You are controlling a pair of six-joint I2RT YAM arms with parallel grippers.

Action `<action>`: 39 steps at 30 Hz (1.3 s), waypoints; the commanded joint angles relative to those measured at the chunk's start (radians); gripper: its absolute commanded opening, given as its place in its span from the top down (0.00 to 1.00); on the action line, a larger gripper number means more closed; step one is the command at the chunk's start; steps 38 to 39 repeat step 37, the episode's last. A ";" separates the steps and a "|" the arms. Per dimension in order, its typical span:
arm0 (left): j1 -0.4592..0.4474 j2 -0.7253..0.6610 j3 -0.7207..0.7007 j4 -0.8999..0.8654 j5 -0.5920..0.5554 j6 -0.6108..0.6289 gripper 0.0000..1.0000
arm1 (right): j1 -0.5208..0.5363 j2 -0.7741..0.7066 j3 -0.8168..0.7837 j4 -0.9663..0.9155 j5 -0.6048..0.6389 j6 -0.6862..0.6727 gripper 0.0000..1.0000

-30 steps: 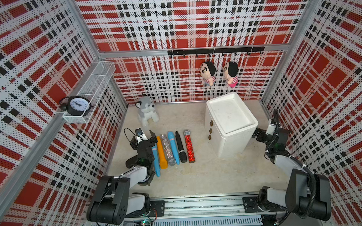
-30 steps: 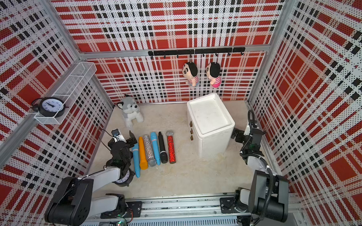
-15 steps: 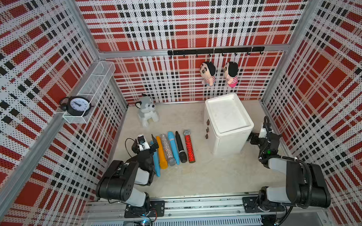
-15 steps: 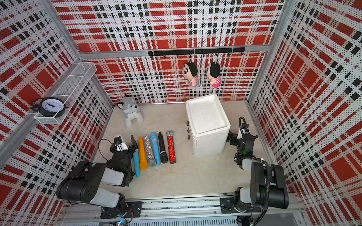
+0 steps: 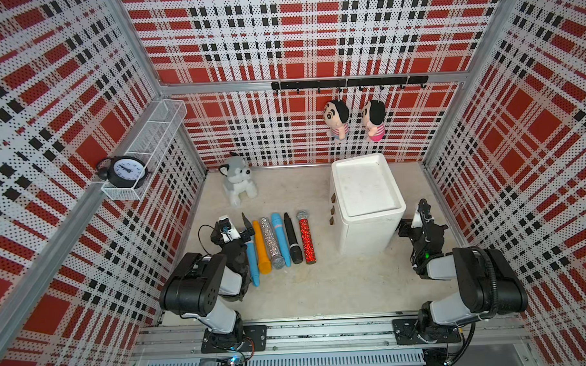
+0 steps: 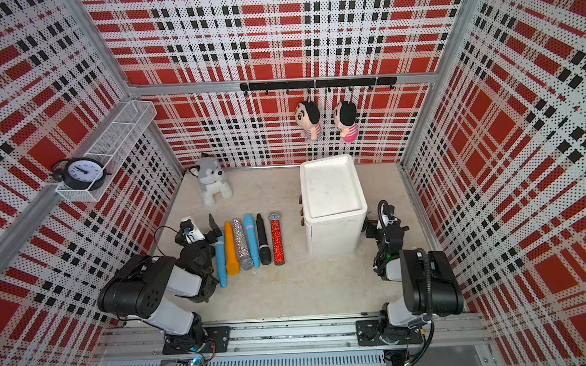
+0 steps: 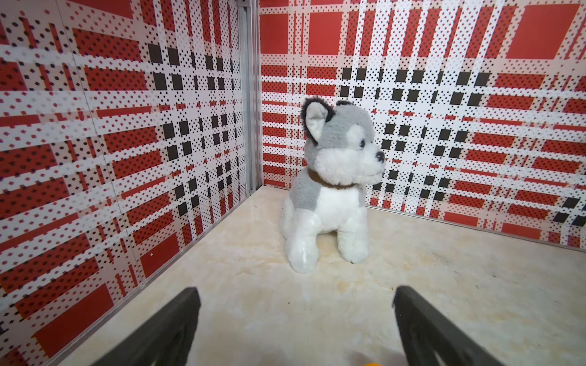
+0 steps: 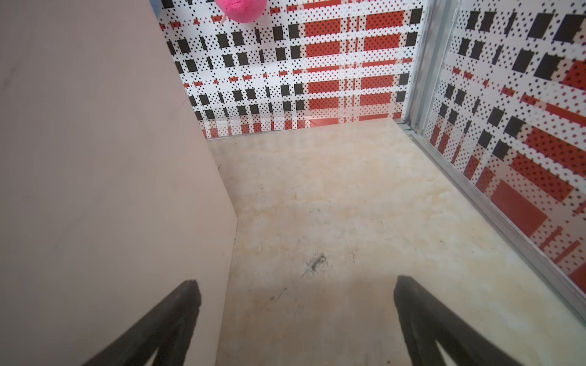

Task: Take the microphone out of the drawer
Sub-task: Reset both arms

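Note:
Several microphones lie side by side on the floor: light blue, orange, silver glitter, blue, black and red glitter. The white drawer cabinet stands right of them, its three brown handles facing the row. The drawers look shut and their insides are hidden. My left gripper is open and empty, raised beside the light blue microphone. My right gripper is open and empty, close to the cabinet's right side.
A plush husky sits at the back left, ahead of my left gripper. Two dolls hang from a black hook rail. A clock stands on a wire shelf on the left wall. Plaid walls enclose the floor.
My left gripper has barely moved. My right gripper has come closer to the cabinet's side. Both grippers stayed open.

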State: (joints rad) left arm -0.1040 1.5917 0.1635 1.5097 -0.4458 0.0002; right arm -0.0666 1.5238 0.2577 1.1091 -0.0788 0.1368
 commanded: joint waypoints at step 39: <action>0.018 -0.004 0.022 -0.034 -0.030 -0.033 0.02 | 0.068 0.044 0.010 0.083 0.190 -0.034 0.00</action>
